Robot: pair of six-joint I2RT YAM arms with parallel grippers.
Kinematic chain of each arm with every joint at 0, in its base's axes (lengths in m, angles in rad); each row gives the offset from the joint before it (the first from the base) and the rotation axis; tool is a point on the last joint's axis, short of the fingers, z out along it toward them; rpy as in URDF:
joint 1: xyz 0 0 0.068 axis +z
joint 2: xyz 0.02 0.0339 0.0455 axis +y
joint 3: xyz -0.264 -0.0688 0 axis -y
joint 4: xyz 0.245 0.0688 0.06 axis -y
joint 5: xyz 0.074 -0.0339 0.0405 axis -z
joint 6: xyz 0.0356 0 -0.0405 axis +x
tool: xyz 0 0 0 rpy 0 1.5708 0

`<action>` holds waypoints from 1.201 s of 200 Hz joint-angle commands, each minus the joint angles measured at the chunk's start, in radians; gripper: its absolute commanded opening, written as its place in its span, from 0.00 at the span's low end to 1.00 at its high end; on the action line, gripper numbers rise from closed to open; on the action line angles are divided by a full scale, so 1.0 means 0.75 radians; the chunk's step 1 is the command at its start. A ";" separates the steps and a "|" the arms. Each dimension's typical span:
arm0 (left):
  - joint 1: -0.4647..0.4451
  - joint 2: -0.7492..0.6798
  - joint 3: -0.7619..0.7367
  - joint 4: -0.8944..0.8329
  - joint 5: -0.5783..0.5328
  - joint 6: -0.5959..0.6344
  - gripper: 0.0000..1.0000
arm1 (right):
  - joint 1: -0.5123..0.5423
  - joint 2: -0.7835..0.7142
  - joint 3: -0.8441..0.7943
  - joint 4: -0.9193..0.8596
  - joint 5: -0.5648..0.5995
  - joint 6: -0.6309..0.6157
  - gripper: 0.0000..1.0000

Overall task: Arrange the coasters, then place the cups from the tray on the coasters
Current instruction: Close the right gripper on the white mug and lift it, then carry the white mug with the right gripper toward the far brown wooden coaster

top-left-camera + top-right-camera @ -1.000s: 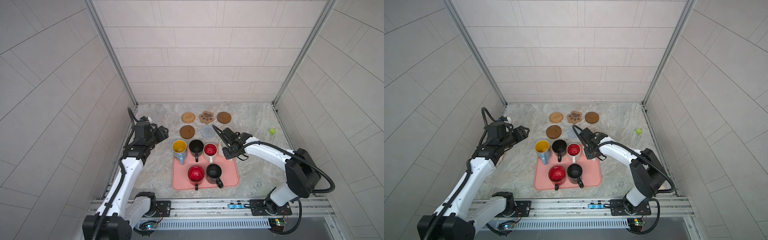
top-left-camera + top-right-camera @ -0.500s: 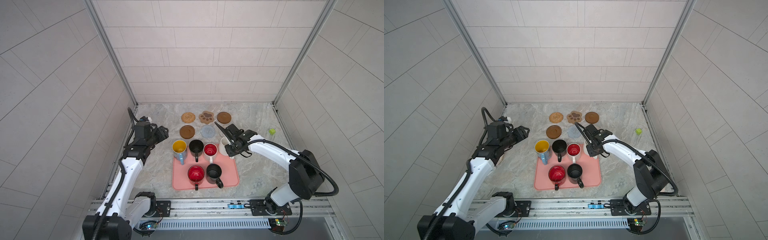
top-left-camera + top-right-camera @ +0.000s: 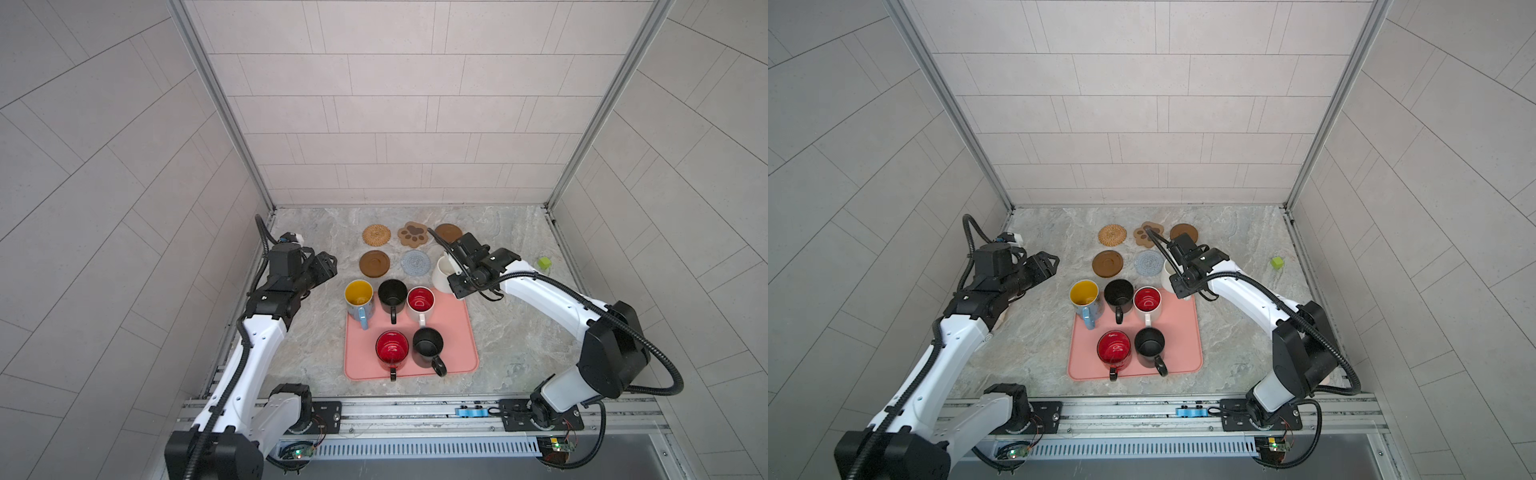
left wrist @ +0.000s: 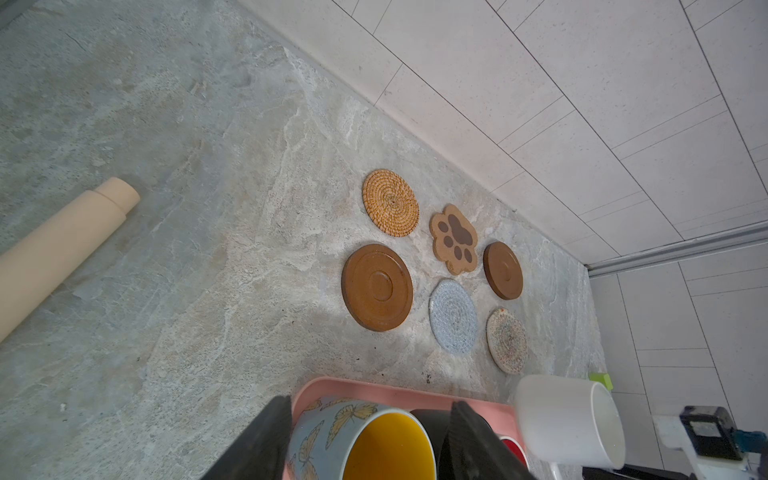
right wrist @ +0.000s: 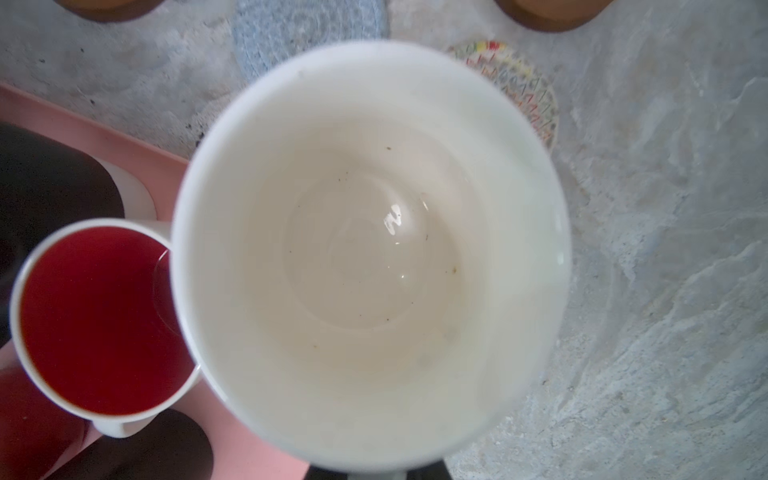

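Note:
My right gripper (image 3: 456,275) is shut on the plain white cup (image 3: 442,272), held by its handle side just past the far right corner of the pink tray (image 3: 457,332). The cup fills the right wrist view (image 5: 370,249), beside the whitish crochet coaster (image 5: 528,95). Five more coasters lie behind the tray: rattan (image 3: 376,235), paw (image 3: 412,234), two brown discs (image 3: 449,232) (image 3: 374,263) and grey-blue (image 3: 415,262). The tray holds several cups, among them the light blue one (image 3: 359,296). My left gripper (image 3: 328,266) hangs open and empty left of the tray.
A small green cube (image 3: 543,262) sits near the right wall. A beige cylinder (image 4: 62,249) lies on the stone table by the left wall. Tiled walls close in the table on three sides.
My right gripper has carried the white cup off the tray's far right corner toward the back, nearer the whitish coaster. The left arm has not moved.

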 commanded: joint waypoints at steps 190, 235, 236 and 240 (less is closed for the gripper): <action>0.005 0.061 0.058 0.088 -0.021 0.007 0.68 | -0.384 0.768 0.999 -0.125 -0.166 -0.518 0.01; 0.005 0.075 0.061 0.119 -0.021 -0.012 0.68 | -0.414 0.926 1.231 -0.191 -0.231 -0.560 0.02; 0.005 0.075 0.061 0.120 -0.021 -0.012 0.68 | -0.415 0.928 1.235 -0.192 -0.232 -0.560 0.02; 0.005 0.076 0.060 0.124 -0.022 -0.015 0.68 | -0.416 0.943 1.258 -0.200 -0.234 -0.565 0.02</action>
